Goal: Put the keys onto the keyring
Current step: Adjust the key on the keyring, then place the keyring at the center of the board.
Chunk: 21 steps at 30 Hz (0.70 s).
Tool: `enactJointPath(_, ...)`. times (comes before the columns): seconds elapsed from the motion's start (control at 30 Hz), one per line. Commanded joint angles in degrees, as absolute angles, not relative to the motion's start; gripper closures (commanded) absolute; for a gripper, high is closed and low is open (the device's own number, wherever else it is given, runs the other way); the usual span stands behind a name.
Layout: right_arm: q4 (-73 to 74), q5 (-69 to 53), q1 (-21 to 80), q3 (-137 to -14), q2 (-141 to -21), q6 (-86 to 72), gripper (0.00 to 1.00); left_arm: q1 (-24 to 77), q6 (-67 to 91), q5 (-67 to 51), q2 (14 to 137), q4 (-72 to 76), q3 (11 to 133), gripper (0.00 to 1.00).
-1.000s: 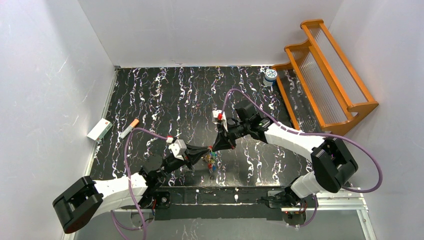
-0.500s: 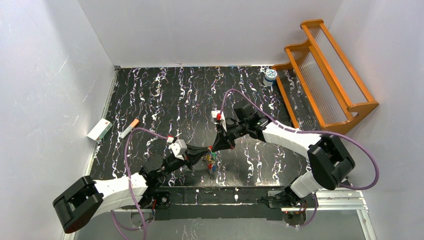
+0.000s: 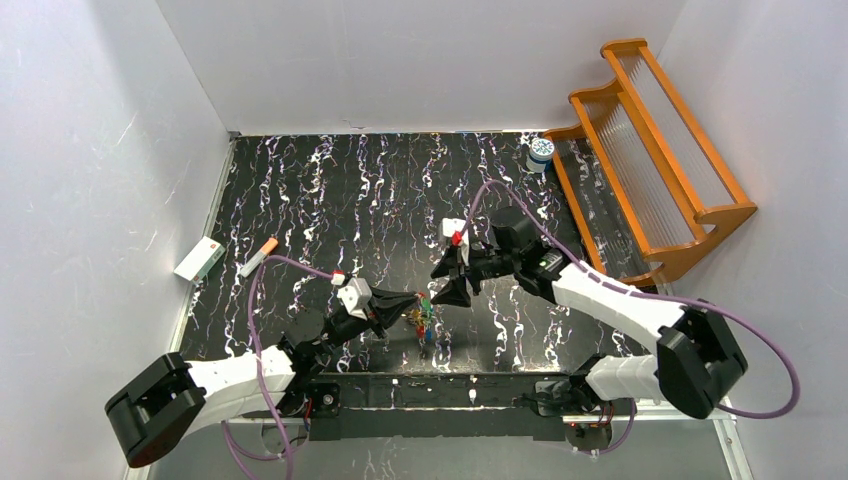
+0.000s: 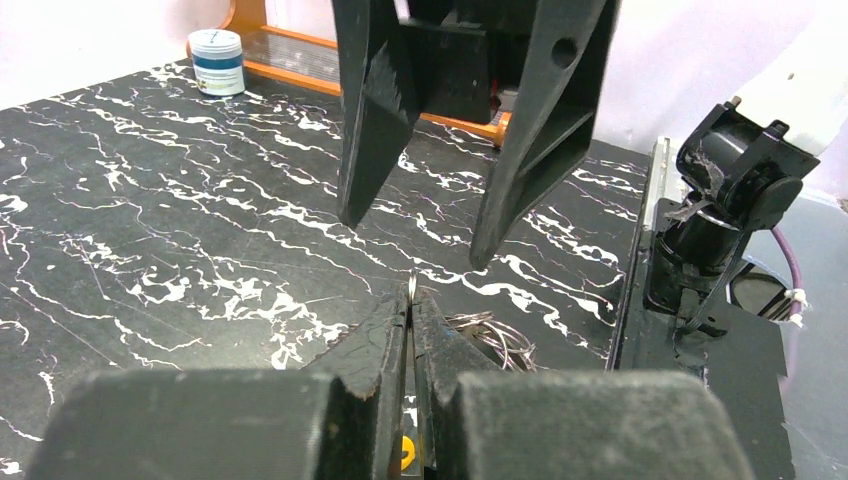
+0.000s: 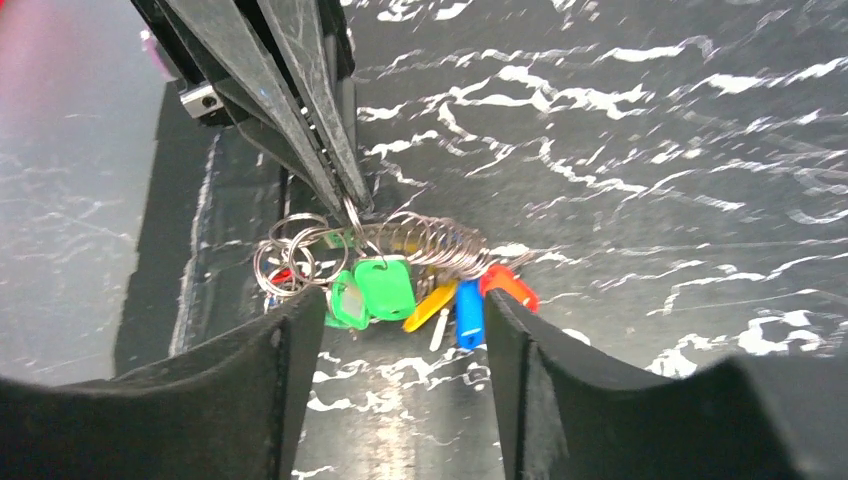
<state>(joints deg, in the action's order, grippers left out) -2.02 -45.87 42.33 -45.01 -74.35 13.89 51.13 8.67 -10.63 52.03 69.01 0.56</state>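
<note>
Counter: a black, white-veined counter (image 3: 330, 190), boxed in by plain white walls.
Left jaws: nearest the arm bases, pressed together on the thin wire of the keyring (image 4: 411, 288), holding it edge-up well above the counter.
Keys: the keys (image 5: 383, 287), with green, yellow, blue and red heads, hang bunched from the ring under that pinch. I cannot tell whether their tips touch the counter.
Right jaws: just beyond the bunch, spread apart and empty. They frame the keys in the right wrist view and touch nothing.
Step in hand: probably the right arm letting go of the ring and backing away, since no loose key shows on the counter.
Doing it well: keep the left pinch firm so the wire cannot swivel. Draw the right jaws straight back and up, wide enough not to snag a key head.
Farther off: a white box (image 3: 199, 258) and an orange-tipped stick (image 3: 259, 257) lie at the left edge. A white-and-blue jar (image 3: 541, 150) stands beside the orange rack (image 3: 650, 150) at the far right.
</note>
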Motion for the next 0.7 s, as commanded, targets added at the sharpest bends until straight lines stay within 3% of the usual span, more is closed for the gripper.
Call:
enactJointPath(0.0,-10.19,-40.92,41.92,-42.99,-69.66,13.01,0.28,51.24,8.19,-8.6,50.53,72.74,0.17,1.0)
enactJointPath(0.33,-11.91,-39.09,41.53,-42.48,-68.6,10.96,0.16,51.17,3.9,-3.34,48.36,67.25,2.9,1.0)
enactJointPath(0.53,-12.81,-37.97,40.1,-41.57,-68.01,7.99,0.02,51.17,-6.12,8.13,46.04,53.33,10.95,1.0)
enactJointPath(0.67,-13.71,-37.05,38.54,-41.07,-67.82,4.19,0.01,51.08,-14.45,14.52,45.28,44.81,16.83,1.0)
